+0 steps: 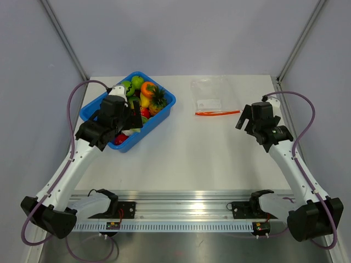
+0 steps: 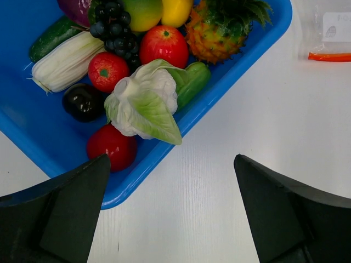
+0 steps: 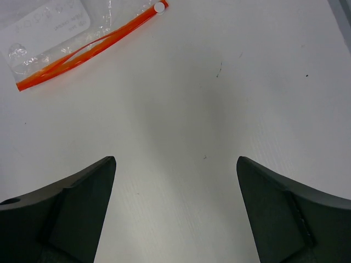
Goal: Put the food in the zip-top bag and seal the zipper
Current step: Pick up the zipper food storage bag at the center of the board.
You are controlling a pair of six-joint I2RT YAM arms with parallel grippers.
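The food [image 1: 147, 96] lies piled in a blue bin [image 1: 157, 121] at the back left: a pineapple [image 2: 222, 30], red tomatoes [image 2: 164, 44], a white-green cabbage [image 2: 145, 98], dark grapes [image 2: 112, 24] and others. My left gripper [image 1: 134, 118] hovers open over the bin's near right rim [image 2: 241, 60], its jaws [image 2: 170, 159] wide apart with nothing between them. The zip-top bag [image 1: 211, 96] lies flat and clear at the back right, its orange-red zipper [image 1: 218, 113] along the near side. My right gripper [image 1: 247, 118] stands open just right of the zipper [image 3: 90, 49], above bare table, holding nothing [image 3: 175, 159].
A metal rail [image 1: 181, 200] with both arm bases runs along the near table edge. Grey walls and slanted frame posts [image 1: 66, 38] close in the back and sides. White tabletop [image 1: 203, 153] stretches between bin and bag.
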